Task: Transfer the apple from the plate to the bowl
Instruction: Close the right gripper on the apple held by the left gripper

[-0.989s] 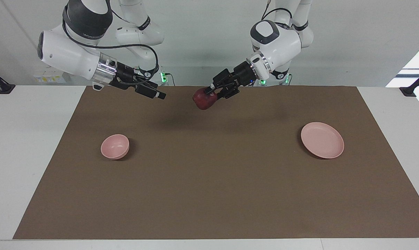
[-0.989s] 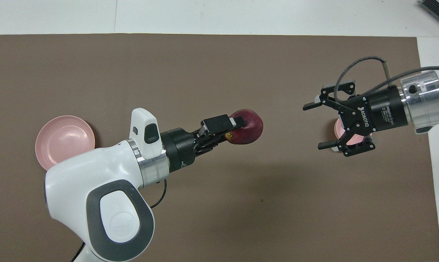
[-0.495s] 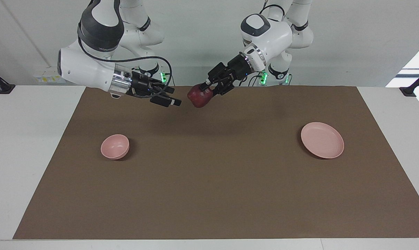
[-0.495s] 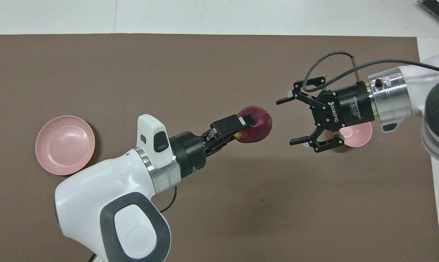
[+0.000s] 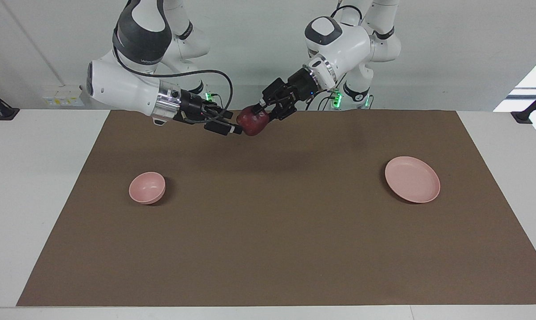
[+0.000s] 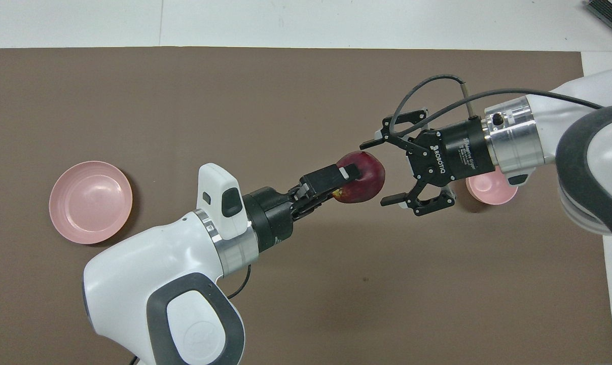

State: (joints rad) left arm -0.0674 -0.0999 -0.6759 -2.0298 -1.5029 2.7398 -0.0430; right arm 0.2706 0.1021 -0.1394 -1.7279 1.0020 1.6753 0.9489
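My left gripper is shut on the dark red apple and holds it in the air over the middle of the mat. In the overhead view the left gripper grips the apple from one end. My right gripper is open at the apple's free end, and its fingertips stand on either side of that end. The pale pink plate lies empty toward the left arm's end. The pink bowl stands empty toward the right arm's end, partly covered by the right gripper in the overhead view.
A brown mat covers most of the white table. Black clamp mounts stand at both ends of the table.
The left gripper has kept the apple in the air at nearly the same place. The right gripper has moved in from over the bowl, staying open, until its fingers stand around the apple's end.
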